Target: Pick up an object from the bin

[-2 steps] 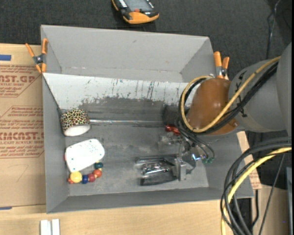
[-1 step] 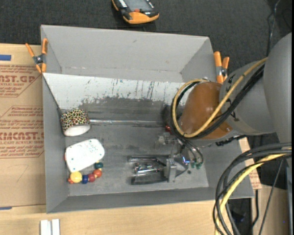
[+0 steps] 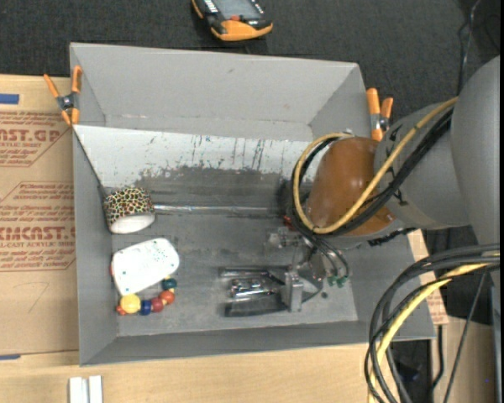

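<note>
Hanging low over the near right part of the bin (image 3: 210, 82), the gripper (image 3: 296, 288) runs, in this view, into the black-and-silver metal thing (image 3: 250, 290) that reaches left over the bin floor. That thing is long and low, lengthwise left to right, approx. midway along the near wall and just off it. Whether it is part of the gripper, or the gripper's tip is touching it or nearly so, can't be told from this angle. Whether the gripper is clenched, released or grasping anything also can't be told, as its fingers can't be made out for sure among the metal parts, wrist hardware and wires.

Above the gripper is the arm's orange cover (image 3: 344, 187), w/ yellow and black cables (image 3: 378, 170) looped round it, coming in over the bin's right wall.

The other things are well apart from the gripper, on the left side. A leopard-print item (image 3: 128, 208) w/ a white underside rests by the left wall, toward the far side. Nearer is a white oval pad (image 3: 144, 263) w/ small green marks. Just beside it, at its near edge, lies a string of coloured beads (image 3: 147, 300): yellow, red, blue, green. The mid floor btw. these and the metal thing shows scuffed grey metal.
</note>
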Motion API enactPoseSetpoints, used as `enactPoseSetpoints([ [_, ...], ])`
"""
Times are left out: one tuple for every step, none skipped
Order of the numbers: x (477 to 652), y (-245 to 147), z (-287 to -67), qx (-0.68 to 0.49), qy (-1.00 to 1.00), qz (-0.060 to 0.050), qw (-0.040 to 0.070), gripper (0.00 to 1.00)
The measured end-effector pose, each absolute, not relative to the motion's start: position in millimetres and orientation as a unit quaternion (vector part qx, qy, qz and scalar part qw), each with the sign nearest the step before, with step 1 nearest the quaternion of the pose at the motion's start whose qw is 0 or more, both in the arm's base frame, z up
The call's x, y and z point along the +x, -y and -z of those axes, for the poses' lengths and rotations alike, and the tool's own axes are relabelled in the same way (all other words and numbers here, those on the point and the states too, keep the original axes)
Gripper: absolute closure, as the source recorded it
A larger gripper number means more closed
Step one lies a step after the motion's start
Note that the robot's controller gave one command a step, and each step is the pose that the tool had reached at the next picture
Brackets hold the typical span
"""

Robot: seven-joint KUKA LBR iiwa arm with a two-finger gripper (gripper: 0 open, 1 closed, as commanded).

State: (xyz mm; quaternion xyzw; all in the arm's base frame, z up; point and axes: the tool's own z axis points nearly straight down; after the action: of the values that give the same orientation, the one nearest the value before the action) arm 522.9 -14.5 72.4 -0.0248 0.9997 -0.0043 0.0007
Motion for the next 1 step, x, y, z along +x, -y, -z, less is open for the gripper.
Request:
enactPoseSetpoints([
  [501.6, -22.9, -72.4, 0.085, -0.996, 0.004, 0.010, 0.00],
])
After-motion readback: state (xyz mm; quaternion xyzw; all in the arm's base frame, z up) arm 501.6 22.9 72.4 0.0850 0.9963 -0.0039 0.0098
